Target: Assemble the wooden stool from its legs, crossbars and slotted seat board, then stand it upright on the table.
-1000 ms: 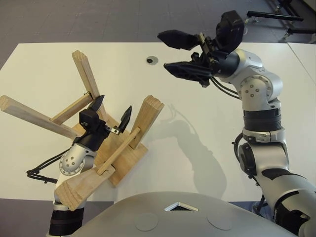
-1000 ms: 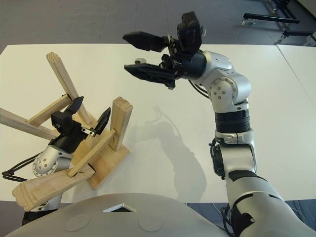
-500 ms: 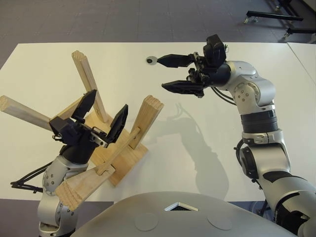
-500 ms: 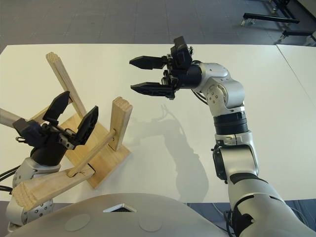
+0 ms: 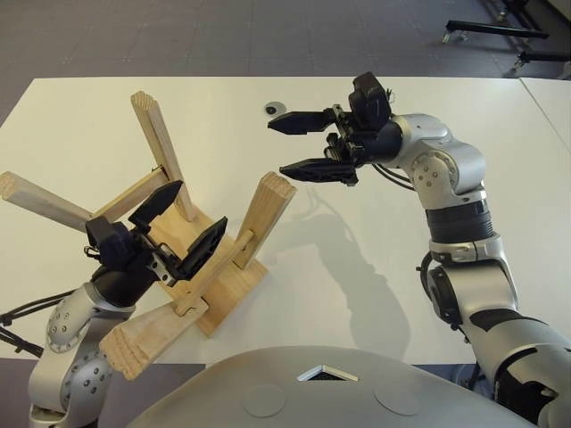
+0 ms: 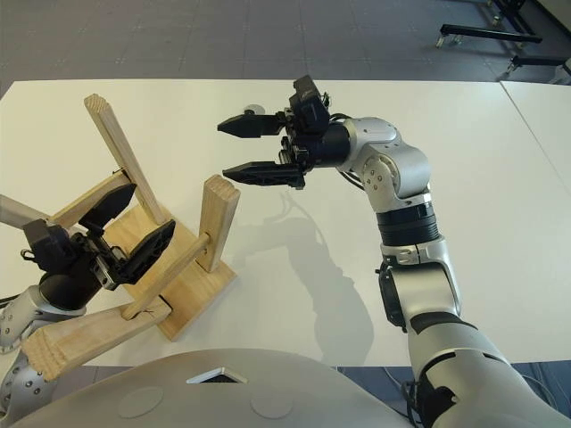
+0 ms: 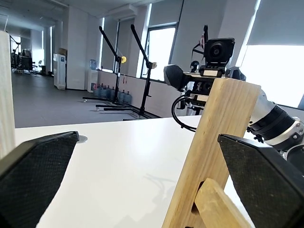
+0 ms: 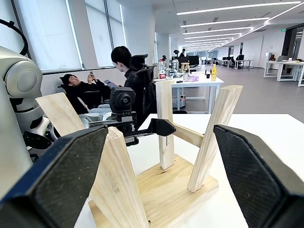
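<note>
The wooden stool lies upside down, its seat board [image 5: 234,283] flat on the white table [image 5: 357,267] and its legs pointing up. One leg [image 5: 268,209] stands at the right, joined by a crossbar [image 5: 214,267] to the near leg [image 5: 147,334]. Two more legs [image 5: 159,143] [image 5: 36,201] lean at the far left. My left gripper [image 5: 194,223] is open over the seat board, among the legs and holding nothing. My right gripper [image 5: 280,145] is open in the air just above and beyond the right leg's top. In the right wrist view the stool [image 8: 166,190] sits between its fingers [image 8: 61,180].
A small round hole [image 5: 275,109] sits in the table near its far edge. The table's right half is bare white surface. A second table [image 5: 549,89] adjoins at the far right. Metal stand bases [image 5: 500,27] stand on the floor behind.
My right gripper came down and leftward toward the right leg's top. My left gripper pulled back toward the near left, away from the crossbar. The stool stayed put.
</note>
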### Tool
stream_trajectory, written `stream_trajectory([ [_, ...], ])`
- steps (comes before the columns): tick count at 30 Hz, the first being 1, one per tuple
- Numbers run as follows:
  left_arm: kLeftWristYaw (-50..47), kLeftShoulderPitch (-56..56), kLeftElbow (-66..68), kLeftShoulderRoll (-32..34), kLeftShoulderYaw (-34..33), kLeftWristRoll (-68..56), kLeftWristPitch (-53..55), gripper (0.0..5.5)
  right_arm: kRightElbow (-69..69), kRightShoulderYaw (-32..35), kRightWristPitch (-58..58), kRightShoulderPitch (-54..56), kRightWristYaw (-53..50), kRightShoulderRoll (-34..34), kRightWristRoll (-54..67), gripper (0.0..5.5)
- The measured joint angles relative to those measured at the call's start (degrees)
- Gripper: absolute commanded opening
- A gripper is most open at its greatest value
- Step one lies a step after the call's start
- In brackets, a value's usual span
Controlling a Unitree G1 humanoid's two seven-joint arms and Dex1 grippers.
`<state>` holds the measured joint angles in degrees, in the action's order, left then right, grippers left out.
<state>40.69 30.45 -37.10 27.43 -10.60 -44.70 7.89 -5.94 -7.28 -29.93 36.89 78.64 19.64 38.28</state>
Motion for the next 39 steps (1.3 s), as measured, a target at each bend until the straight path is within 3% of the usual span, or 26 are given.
stream_trajectory([
  [18,3.3,-9.9,-3.2,13.4,-3.2,-7.2,16.1,5.40,1.5,-1.2,0.0,0.0,0.2,-0.4,0.1,4.11],
  [39,6.6,-8.5,-1.5,14.2,1.2,2.1,15.2,5.40,2.8,-1.4,-0.1,0.1,0.1,-1.2,0.3,4.11],
])
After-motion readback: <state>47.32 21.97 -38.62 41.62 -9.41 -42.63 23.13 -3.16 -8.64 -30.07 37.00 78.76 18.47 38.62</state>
